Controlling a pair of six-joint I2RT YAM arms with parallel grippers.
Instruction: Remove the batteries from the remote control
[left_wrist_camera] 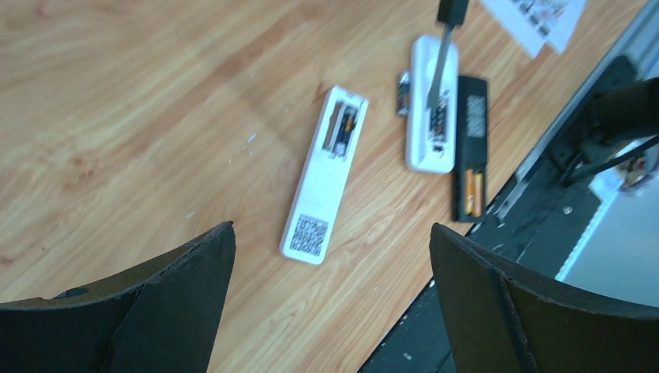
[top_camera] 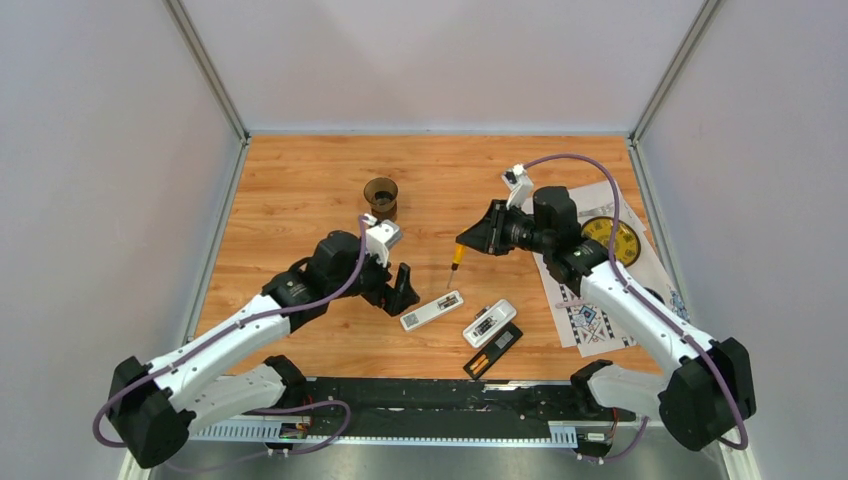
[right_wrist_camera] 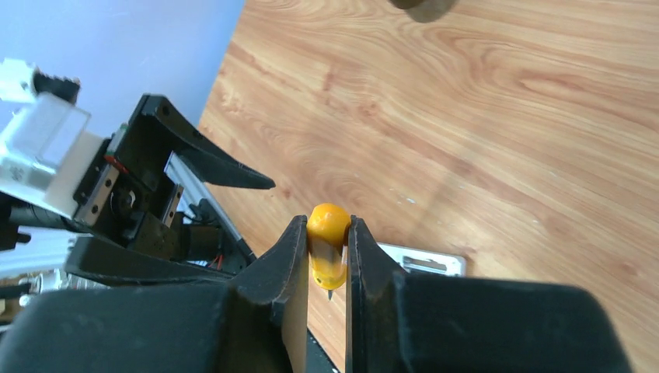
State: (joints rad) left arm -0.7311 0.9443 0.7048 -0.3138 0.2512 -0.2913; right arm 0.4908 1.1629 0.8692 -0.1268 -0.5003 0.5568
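Observation:
Three remotes lie near the table's front edge. A white remote (top_camera: 432,309) with a QR label (left_wrist_camera: 322,175) has its compartment open, with a dark battery (left_wrist_camera: 342,128) inside. A second white remote (top_camera: 490,323) (left_wrist_camera: 431,109) has a loose dark battery (left_wrist_camera: 403,92) beside it. A black remote (top_camera: 494,350) (left_wrist_camera: 472,132) holds orange batteries (left_wrist_camera: 472,193). My left gripper (top_camera: 400,290) (left_wrist_camera: 332,227) is open and empty above the first remote's near end. My right gripper (top_camera: 462,243) (right_wrist_camera: 325,221) is shut on a yellow-handled screwdriver (top_camera: 456,258) (right_wrist_camera: 328,241), tip down above the remotes.
A brown cup (top_camera: 381,195) stands at the back middle of the table. A printed paper sheet (top_camera: 600,290) with a yellow disc (top_camera: 612,240) lies on the right. A black rail (top_camera: 440,395) runs along the front edge.

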